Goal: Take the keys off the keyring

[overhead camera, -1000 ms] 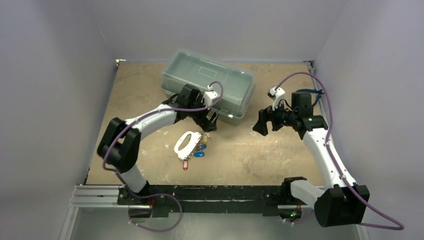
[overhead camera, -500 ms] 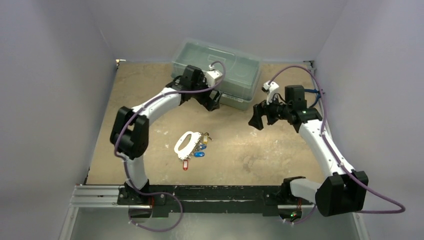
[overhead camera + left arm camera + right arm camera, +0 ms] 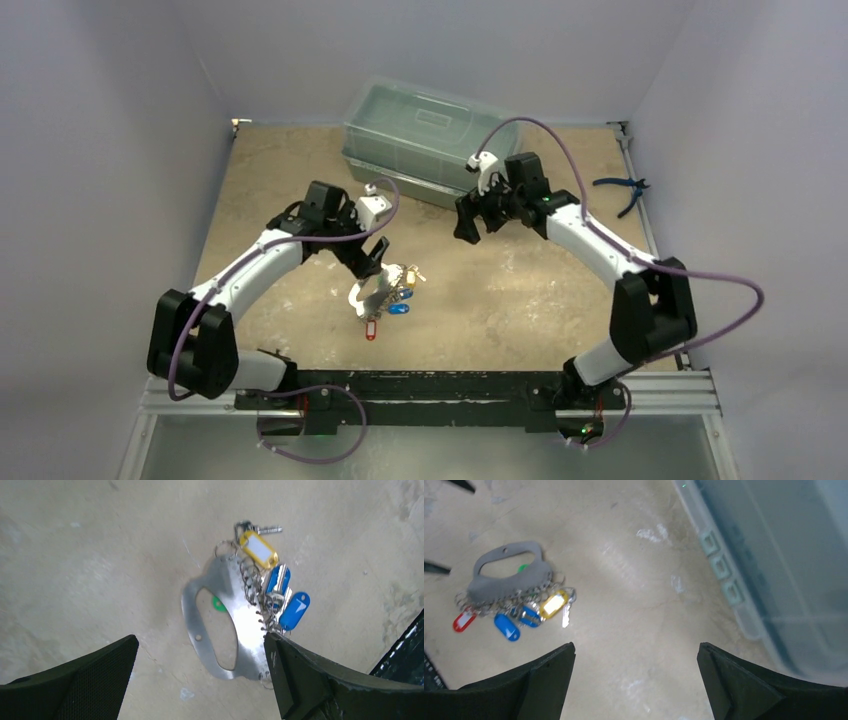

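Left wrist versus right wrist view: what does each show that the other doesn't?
Only left wrist: more than the fingertips of the open left tool framing the keyring from close above. Only right wrist: the open right tool, the red-tagged key and the clear plastic box. Both: the keyring with its yellow-tagged key, blue-tagged keys and green tag, lying on the table.

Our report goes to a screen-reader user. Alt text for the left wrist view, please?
The left gripper, open, is poised over the flat grey keyring on the beige table. The keys, tagged yellow and blue, line its right edge; a green tag shows through its loop.
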You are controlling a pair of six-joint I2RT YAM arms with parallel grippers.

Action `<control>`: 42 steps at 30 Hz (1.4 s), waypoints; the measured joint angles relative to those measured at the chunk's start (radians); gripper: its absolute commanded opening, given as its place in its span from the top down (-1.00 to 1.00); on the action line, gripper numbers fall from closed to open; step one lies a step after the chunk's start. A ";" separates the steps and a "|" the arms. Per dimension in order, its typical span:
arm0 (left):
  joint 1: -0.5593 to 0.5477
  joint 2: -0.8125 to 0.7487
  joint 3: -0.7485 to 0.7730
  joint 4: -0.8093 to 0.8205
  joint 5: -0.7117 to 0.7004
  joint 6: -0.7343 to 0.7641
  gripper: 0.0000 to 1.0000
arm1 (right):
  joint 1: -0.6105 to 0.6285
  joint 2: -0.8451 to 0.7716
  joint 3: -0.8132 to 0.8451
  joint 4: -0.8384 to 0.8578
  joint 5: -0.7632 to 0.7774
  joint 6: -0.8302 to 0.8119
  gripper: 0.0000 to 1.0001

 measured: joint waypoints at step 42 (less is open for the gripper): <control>0.190 0.615 0.224 -0.260 0.623 0.307 -0.42 | 0.301 0.284 -0.117 0.245 -0.248 0.277 0.56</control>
